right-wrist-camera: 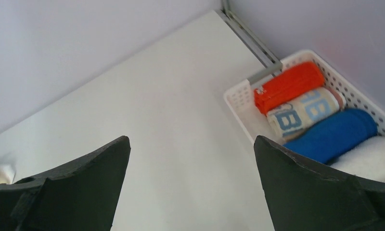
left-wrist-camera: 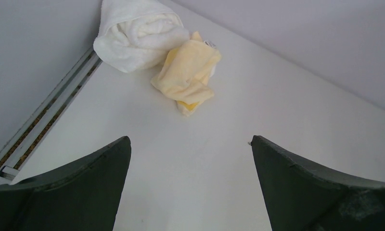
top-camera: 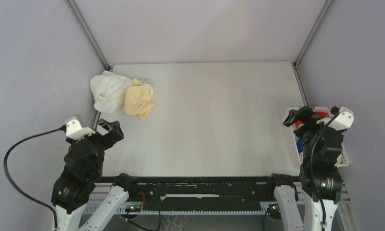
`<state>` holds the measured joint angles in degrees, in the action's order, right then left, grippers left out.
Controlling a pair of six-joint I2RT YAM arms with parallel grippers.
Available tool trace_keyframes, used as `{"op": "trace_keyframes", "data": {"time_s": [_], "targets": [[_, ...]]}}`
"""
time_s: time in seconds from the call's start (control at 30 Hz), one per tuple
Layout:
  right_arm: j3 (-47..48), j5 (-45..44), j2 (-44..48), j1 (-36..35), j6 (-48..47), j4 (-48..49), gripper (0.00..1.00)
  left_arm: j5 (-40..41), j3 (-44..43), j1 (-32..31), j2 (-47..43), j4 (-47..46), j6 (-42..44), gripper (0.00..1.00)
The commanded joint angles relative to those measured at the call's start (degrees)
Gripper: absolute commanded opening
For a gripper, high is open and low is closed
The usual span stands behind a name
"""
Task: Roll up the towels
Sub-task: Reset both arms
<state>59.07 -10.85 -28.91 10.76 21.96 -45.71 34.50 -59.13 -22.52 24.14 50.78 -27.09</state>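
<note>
Left gripper [left-wrist-camera: 190, 144] spread, empty, near-left. Right gripper [right-wrist-camera: 192, 142] spread, empty, beside basket [right-wrist-camera: 238, 94] holding rolled towels [right-wrist-camera: 303, 113]. Bunched white towel [left-wrist-camera: 137, 36] and yellow towel [left-wrist-camera: 188, 77] touching, far-left by wall. Risk: pinch drags both; fingers clip wall.

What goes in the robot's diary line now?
left hand open, empty | right hand open, empty | white towel, yellow towel bunched far-left | red towel, patterned towel, blue towel rolled in basket
</note>
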Motion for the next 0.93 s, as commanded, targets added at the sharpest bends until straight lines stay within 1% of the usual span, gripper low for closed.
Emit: {"op": "trace_keyframes", "data": {"time_s": [0.0,0.13,0.27,0.33,0.57,0.73,0.9], "targets": [[-0.6,-6.1,7.1,-8.1,-7.2,0.5,1.0,1.9,4.2,0.4,-8.6,1.3,-3.3,1.0],[-5.4,-6.0,17.1,-12.4,-9.5,3.1,1.0,2.4,7.5,0.3,-16.8,1.0,-2.9,1.0],[-10.6,-6.2,24.1,-13.6,-10.0,5.8,1.0,3.4,10.7,0.3,-22.9,-0.3,-1.6,1.0],[-12.3,-6.4,26.0,-13.7,-10.6,7.0,1.0,4.2,11.6,0.3,-24.2,-0.7,-1.8,1.0],[-13.2,-7.3,25.8,-14.7,-10.9,8.6,1.0,6.0,11.7,0.4,-23.8,-1.2,-1.2,1.0],[-13.2,-7.6,25.4,-14.7,-11.1,8.6,1.0,4.9,12.4,0.3,-24.7,-3.1,0.5,1.0],[-13.2,-7.8,25.5,-14.7,-11.1,9.0,1.0,5.3,11.8,0.3,-24.1,-2.8,0.9,1.0]]}}
